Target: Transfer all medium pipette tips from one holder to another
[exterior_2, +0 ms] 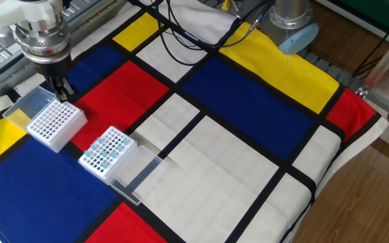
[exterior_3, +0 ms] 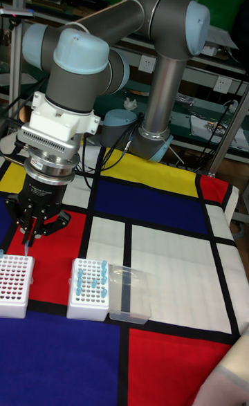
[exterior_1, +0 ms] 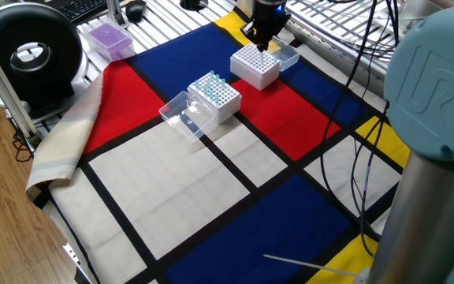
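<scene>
Two white racks stand on the coloured cloth. The nearer rack (exterior_1: 217,95) (exterior_2: 105,152) (exterior_3: 90,283) holds several pale blue medium pipette tips (exterior_1: 213,81) (exterior_2: 104,148) (exterior_3: 91,278). I see hardly any tips in the far rack (exterior_1: 255,66) (exterior_2: 54,124) (exterior_3: 14,283). My gripper (exterior_1: 260,41) (exterior_2: 63,92) (exterior_3: 29,234) hangs just above the far rack's back edge with its fingers together. In the tall fixed view a slender pale tip (exterior_3: 26,241) points down from between them.
An open clear lid (exterior_1: 181,113) (exterior_2: 135,173) lies beside the nearer rack, and another (exterior_1: 288,55) (exterior_2: 26,108) behind the far rack. A purple box (exterior_1: 107,38) and a black round device (exterior_1: 28,52) sit off the cloth. Cables (exterior_1: 361,79) run near the arm base (exterior_2: 289,17).
</scene>
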Motion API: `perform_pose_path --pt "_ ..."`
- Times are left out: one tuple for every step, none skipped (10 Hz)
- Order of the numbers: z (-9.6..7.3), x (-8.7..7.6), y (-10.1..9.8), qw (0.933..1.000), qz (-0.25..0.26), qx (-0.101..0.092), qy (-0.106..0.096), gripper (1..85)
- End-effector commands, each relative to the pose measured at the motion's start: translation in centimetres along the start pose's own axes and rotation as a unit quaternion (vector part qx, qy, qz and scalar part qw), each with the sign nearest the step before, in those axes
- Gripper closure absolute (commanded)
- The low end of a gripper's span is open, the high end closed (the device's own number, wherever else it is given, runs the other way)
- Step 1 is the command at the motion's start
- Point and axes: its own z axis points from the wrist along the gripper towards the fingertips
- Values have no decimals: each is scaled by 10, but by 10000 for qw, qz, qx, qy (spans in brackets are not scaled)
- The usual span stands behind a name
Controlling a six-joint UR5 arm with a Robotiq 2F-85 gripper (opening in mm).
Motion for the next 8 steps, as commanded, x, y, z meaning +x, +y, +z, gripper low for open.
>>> perform_pose_path --pt "1 -2 3 10000 47 -60 -31 830" --pt "2 -1 3 10000 54 -63 -46 830" --pt "3 -1 4 10000 62 -63 -46 830" --pt "4 -1 5 9999 70 -64 -53 830" --pt "4 -1 5 9999 70 -66 -61 830" --pt "5 -1 6 9999 70 -66 -61 830" --pt "7 -1 5 9999 68 -61 -77 830" --pt "10 -2 6 9999 68 -66 -100 830"
